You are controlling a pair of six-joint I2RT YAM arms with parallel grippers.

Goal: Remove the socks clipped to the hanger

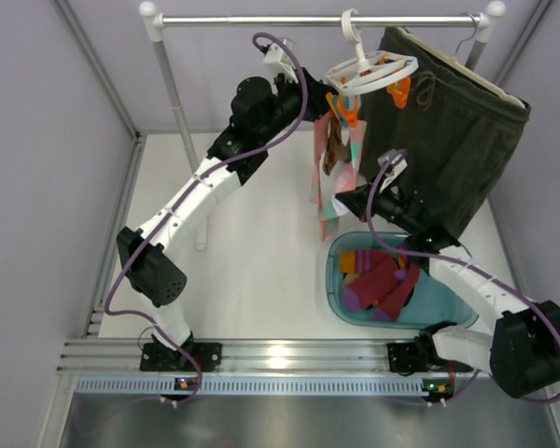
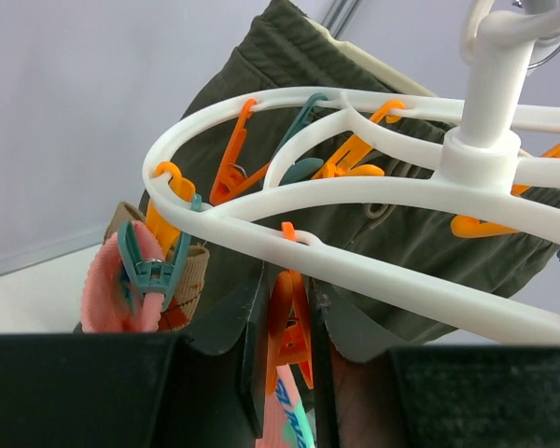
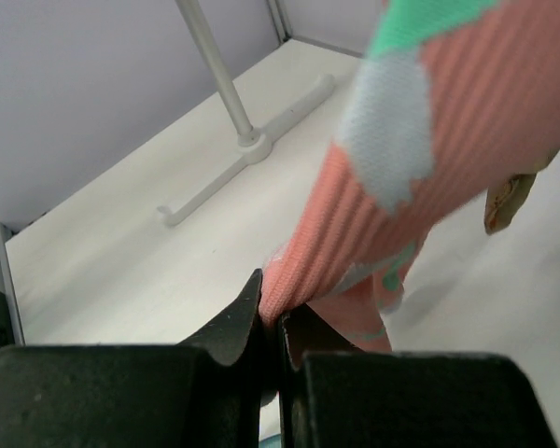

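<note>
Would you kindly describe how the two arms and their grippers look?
The left arm and right arm both have white links with bulky black joint housings, and a purple cable loops along each. Small dark dots run along the white links. The left gripper and right gripper have black blocky bodies with thin, dark, tapering fingers.

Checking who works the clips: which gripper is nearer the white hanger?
Left. The left gripper is right under the hanger, fingers clamping an orange clip; the right gripper is lower, pinching the pink-teal sock's bottom end.
</note>
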